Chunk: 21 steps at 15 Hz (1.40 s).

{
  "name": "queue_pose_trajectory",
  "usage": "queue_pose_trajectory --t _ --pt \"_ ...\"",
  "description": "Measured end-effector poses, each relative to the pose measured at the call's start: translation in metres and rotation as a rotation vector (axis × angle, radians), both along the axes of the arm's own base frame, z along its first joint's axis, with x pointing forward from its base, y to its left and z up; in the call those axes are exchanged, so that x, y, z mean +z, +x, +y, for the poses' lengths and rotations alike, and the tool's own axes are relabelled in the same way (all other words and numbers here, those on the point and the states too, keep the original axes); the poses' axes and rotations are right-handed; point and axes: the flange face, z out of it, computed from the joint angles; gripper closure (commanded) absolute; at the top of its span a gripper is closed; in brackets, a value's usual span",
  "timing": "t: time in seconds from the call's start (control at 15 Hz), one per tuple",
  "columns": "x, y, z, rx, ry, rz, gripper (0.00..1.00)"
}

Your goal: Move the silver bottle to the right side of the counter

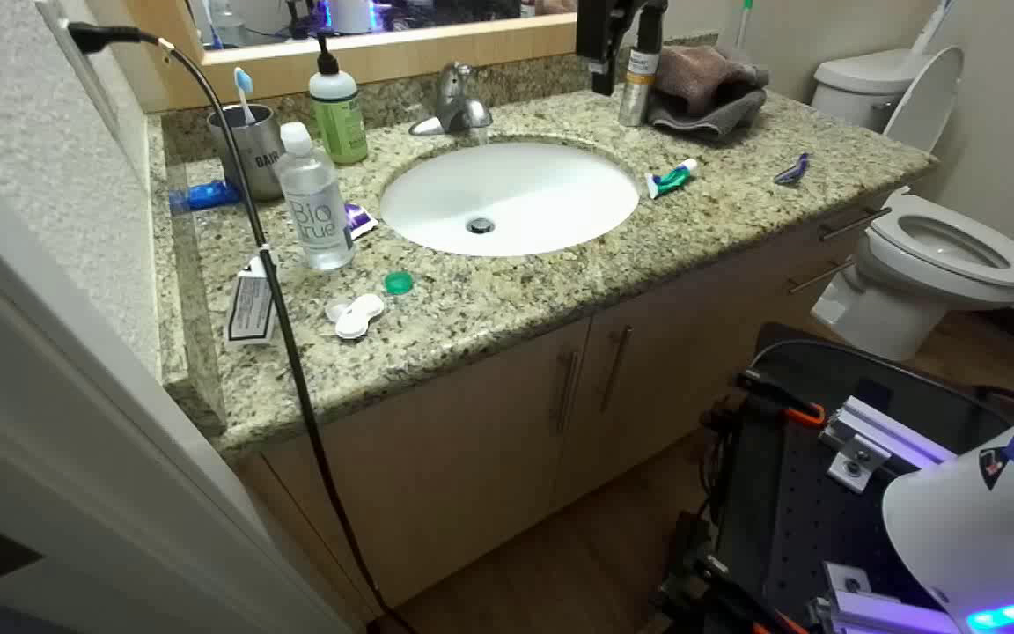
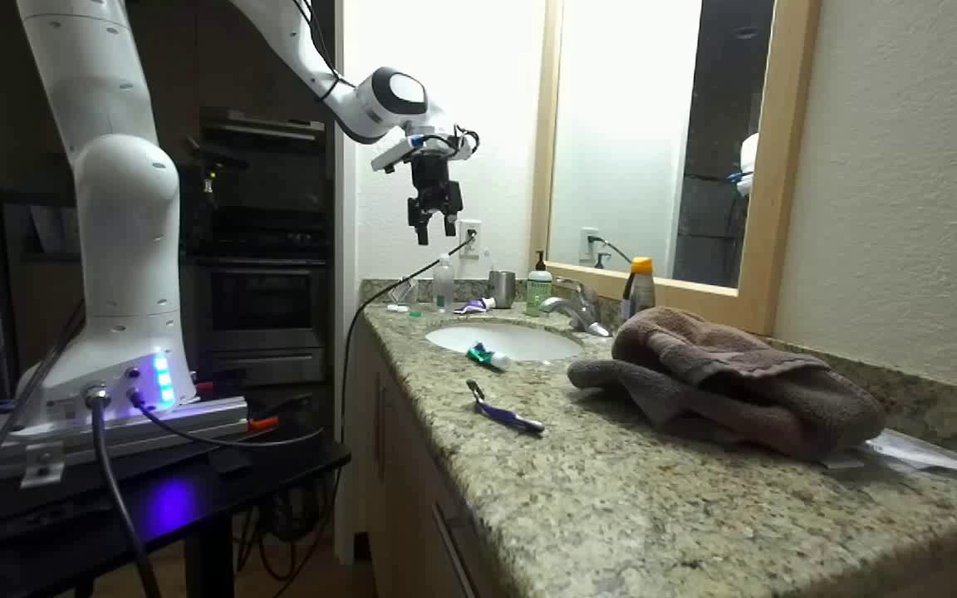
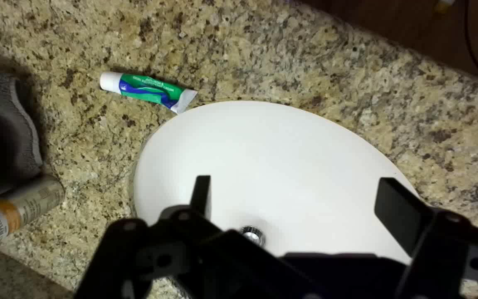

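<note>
In an exterior view, the speckled beige granite bench point(image 2: 628, 498) is topped by a crumpled grey-brown towel point(image 2: 728, 382); behind it, the slim silver-grey metal bottle point(image 2: 645, 292) is stood upright; beyond, the black two-fingered claw point(image 2: 437, 233) is spread wide.

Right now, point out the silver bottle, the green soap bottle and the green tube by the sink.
Silver bottle point(image 3: 9, 214): wrist view, on its orange band.
Green soap bottle point(image 1: 340, 121): in an exterior view, on its front label.
Green tube point(image 3: 147, 89): wrist view, on its printed middle.
</note>
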Motion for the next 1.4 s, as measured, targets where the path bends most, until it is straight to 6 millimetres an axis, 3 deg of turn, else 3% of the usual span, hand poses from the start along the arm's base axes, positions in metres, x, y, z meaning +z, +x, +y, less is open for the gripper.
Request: queue_pose_trajectory --t 0.27,0.4,0.53,0.73,0.87,1.13,1.4 --pt "0.006 0.005 0.000 -0.038 0.020 -0.038 0.00" --pt "0.027 0.021 -0.008 -0.117 0.076 -0.117 0.00" --pt "0.060 0.043 -0.033 -0.200 0.132 -0.209 0.00" --pt "0.097 0.068 -0.083 -0.334 0.191 -0.333 0.00" --pt "0.110 0.078 -0.125 -0.434 0.216 -0.398 0.00" --pt "0.107 0.085 -0.213 -0.659 0.205 -0.465 0.00" --pt "0.090 0.064 -0.289 -0.864 0.167 -0.484 0.00"
